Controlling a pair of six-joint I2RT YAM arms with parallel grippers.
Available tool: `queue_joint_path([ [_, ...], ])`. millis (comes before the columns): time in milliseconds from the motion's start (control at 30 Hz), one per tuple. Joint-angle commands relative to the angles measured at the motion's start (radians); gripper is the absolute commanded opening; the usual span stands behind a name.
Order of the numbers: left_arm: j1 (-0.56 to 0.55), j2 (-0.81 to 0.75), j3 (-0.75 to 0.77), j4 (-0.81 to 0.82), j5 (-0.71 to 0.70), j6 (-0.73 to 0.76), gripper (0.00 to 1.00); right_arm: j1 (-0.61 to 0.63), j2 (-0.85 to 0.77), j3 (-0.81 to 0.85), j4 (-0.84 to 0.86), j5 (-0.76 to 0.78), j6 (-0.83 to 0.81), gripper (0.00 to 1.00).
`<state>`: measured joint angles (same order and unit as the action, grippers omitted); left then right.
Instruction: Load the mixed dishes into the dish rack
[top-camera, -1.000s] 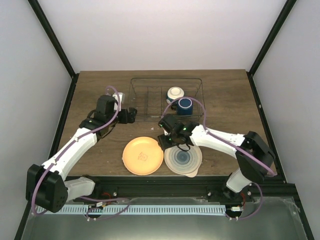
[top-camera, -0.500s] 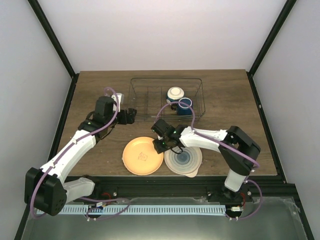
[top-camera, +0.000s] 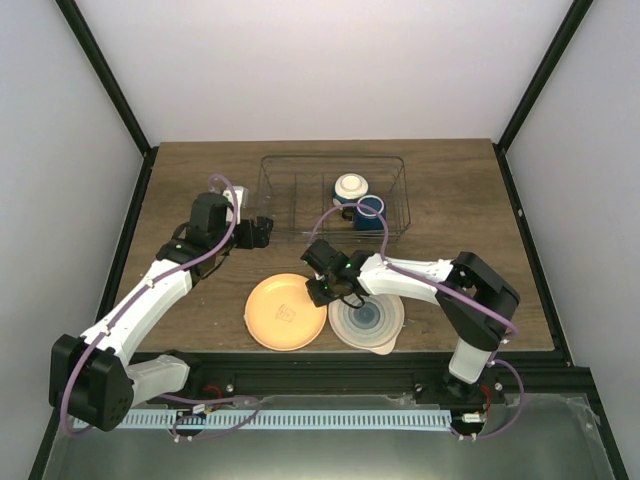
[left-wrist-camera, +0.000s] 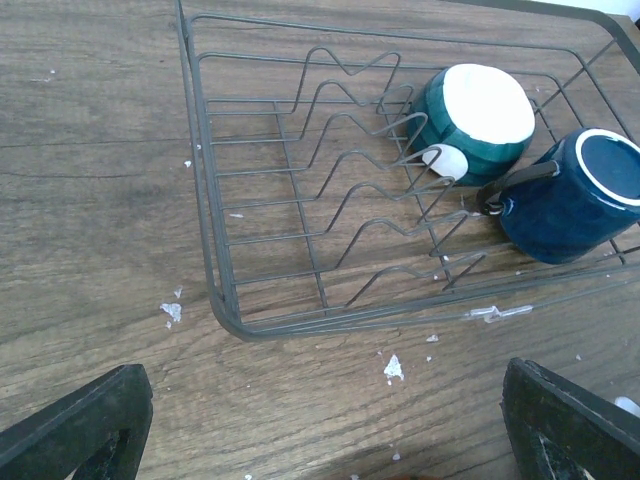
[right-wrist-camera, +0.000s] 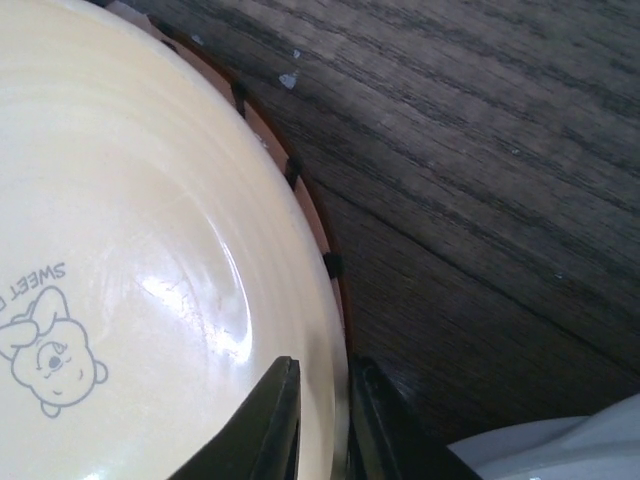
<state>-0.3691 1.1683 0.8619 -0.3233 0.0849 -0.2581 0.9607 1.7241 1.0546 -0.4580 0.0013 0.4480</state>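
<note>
Top external shows me the dish rack (top-camera: 332, 158) at the far middle of the table (top-camera: 450, 200). The small teal bowl (top-camera: 350, 186) and the dark blue mug (top-camera: 371, 211) are in its right end, the mug on the nearer side. The orange plate (top-camera: 285, 312) lies flat near the front edge, with the pale blue-ringed plate (top-camera: 368, 320) just beside it on the right. My right gripper (top-camera: 320, 291) is down at the orange plate's right rim, between the two plates. My left gripper (top-camera: 263, 231) hovers off the rack's near left corner.

Left wrist: my two fingers (left-wrist-camera: 80, 425) stand wide apart at the bottom corners, over bare wood. Ahead I see the rack, with bowl and mug side by side at its right end and the mug's handle toward the bowl.

Right wrist: the fingers (right-wrist-camera: 260, 430) are closing on the orange plate's rim, one on its glossy upper face, the other against the outer edge. A cartoon print and the word SWEET show on the plate. A dark-ticked edge peeks from under the rim, and I cannot tell what it belongs to.
</note>
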Motion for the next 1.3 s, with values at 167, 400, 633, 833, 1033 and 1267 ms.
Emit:
queue_joint_path([
  [167,0.002,-0.016,-0.012,-0.009,0.036,-0.003,0.96,0.019,-0.014,0.034,0.002,0.039,0.000,0.05],
  [400,0.002,-0.094,-0.080,-0.021,0.058,-0.035,0.96,0.020,-0.026,0.042,-0.039,0.087,0.002,0.01],
  [633,-0.010,-0.109,-0.138,-0.012,0.126,-0.055,0.93,0.020,-0.069,0.105,-0.163,0.201,0.004,0.01],
  [833,-0.051,-0.106,-0.140,-0.030,0.166,-0.042,0.91,-0.004,-0.140,0.194,-0.270,0.325,-0.024,0.01],
  [1033,-0.078,-0.115,-0.148,-0.021,0.221,-0.032,0.91,-0.091,-0.294,0.153,-0.200,0.290,-0.082,0.01],
  [1267,-0.102,-0.082,-0.160,0.013,0.256,-0.027,0.91,-0.130,-0.367,0.135,-0.184,0.272,-0.119,0.01],
])
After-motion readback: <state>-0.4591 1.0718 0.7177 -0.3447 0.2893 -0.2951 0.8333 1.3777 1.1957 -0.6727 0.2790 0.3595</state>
